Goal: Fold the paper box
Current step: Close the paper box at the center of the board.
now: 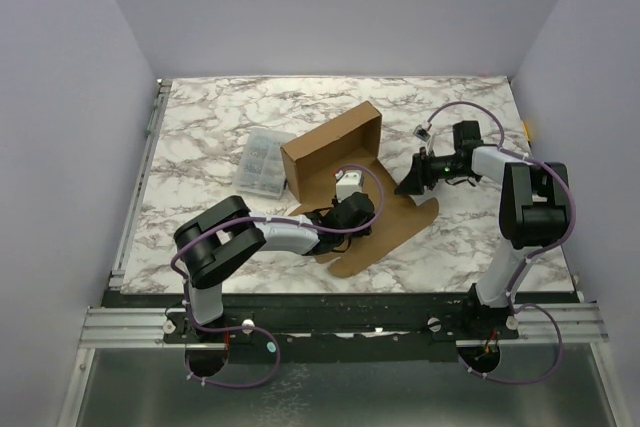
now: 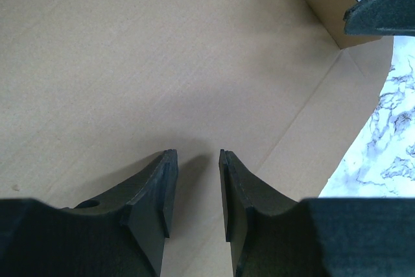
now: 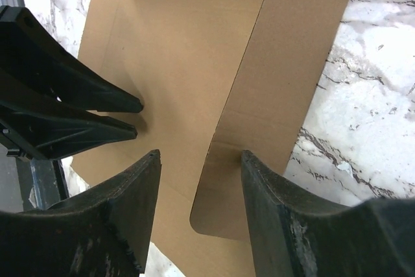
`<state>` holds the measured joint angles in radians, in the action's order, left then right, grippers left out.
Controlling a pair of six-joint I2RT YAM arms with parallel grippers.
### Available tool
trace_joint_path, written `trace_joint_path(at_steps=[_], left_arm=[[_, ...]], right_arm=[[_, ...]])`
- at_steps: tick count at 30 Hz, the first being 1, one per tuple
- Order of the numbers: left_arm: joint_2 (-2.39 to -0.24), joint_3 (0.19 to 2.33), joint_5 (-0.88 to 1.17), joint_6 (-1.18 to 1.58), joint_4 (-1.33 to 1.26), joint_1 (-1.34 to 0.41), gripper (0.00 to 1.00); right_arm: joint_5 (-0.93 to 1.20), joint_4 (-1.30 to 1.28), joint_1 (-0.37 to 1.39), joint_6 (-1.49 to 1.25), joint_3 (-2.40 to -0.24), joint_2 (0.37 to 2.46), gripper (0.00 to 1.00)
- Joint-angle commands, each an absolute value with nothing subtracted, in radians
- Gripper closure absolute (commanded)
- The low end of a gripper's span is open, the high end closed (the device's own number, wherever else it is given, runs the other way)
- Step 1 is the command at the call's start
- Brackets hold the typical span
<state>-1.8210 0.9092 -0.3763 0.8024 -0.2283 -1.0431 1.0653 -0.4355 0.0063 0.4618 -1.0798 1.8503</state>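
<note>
The paper box (image 1: 335, 142) is a brown cardboard sheet at the table's middle, with walls standing at its far part and the rest lying flat. My left gripper (image 1: 350, 215) rests low over the flat panel (image 2: 130, 63). Its jaws (image 2: 196, 155) are open a narrow gap with nothing between them. My right gripper (image 1: 412, 179) is at the box's right edge, open (image 3: 201, 155). A rounded flap (image 3: 224, 205) lies under its gap, apart from both fingers. The left gripper's fingers (image 3: 97, 98) show at the left of the right wrist view.
A small clear plastic compartment case (image 1: 262, 162) sits just left of the box's standing walls. A metal rail (image 1: 140, 177) runs along the table's left edge. Lilac walls close in three sides.
</note>
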Motion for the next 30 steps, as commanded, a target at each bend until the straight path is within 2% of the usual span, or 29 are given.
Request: trace_joint_path(at_steps=[1, 7, 12, 14, 20, 26, 30], left_arm=[[-1.857, 0.918, -0.386, 0.792, -0.209, -1.051, 0.61], [-1.853, 0.907, -0.389, 0.796, -0.21, -1.051, 0.61], [-1.855, 0.907, -0.384, 0.797, -0.21, -1.051, 0.61], [-1.855, 0.907, -0.386, 0.796, -0.21, -1.051, 0.61], [-1.858, 0.91, -0.383, 0.798, -0.209, -1.051, 0.61], [-1.86, 0.909, -0.381, 0.798, -0.209, -1.051, 0.61], [-1.866, 0.912, -0.376, 0.798, -0.209, -1.051, 0.61]], right_arm=[[1.164, -0.526, 0.028, 0.443, -1.091, 1.875, 0.43], [1.143, -0.505, 0.028, 0.391, -1.081, 1.842, 0.37], [1.161, -0.541, 0.028, 0.386, -1.095, 1.865, 0.38], [1.166, -0.543, 0.028, 0.384, -1.091, 1.866, 0.41], [1.187, -0.56, 0.029, 0.363, -1.1, 1.918, 0.57], [1.146, -0.54, 0.03, 0.339, -1.095, 1.962, 0.61], [1.116, -0.534, 0.05, 0.34, -1.093, 1.974, 0.59]])
